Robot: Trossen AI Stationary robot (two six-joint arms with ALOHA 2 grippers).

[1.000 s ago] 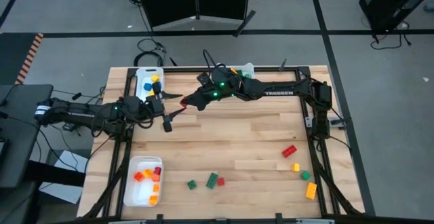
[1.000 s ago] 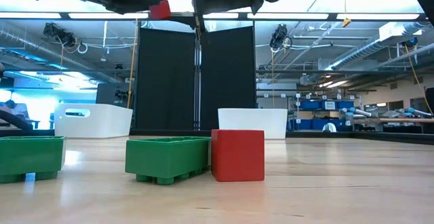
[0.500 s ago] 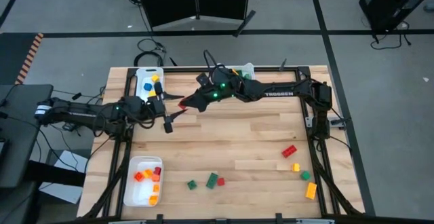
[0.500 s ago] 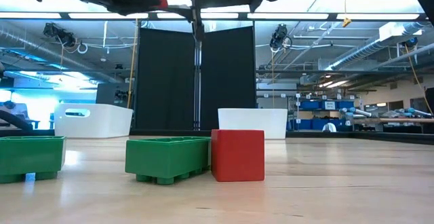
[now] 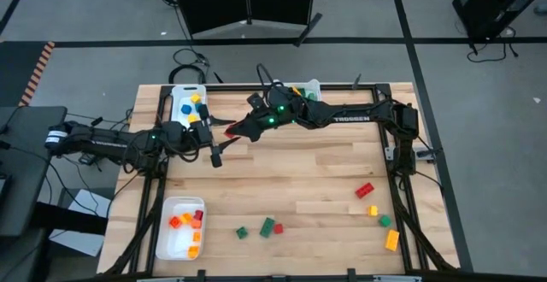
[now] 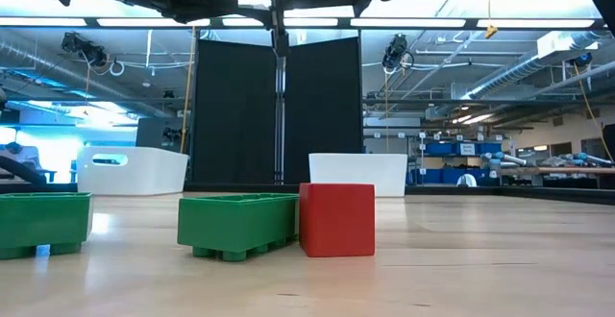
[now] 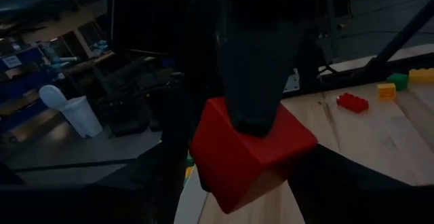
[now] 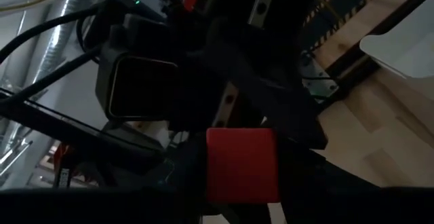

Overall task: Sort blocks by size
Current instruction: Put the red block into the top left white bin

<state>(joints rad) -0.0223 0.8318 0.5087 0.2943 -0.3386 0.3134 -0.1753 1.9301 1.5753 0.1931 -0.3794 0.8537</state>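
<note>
Aloft — smooth red plastic cube (image 7: 251,153)

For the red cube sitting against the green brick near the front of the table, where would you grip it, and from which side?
Probably from straight above. The red cube stands upright and flat on the table, and one side face sits against the green brick. That leaves no room for a finger there. Close the fingers on the two free faces that run crosswise to that contact, the ones facing the table's front and back.
</note>
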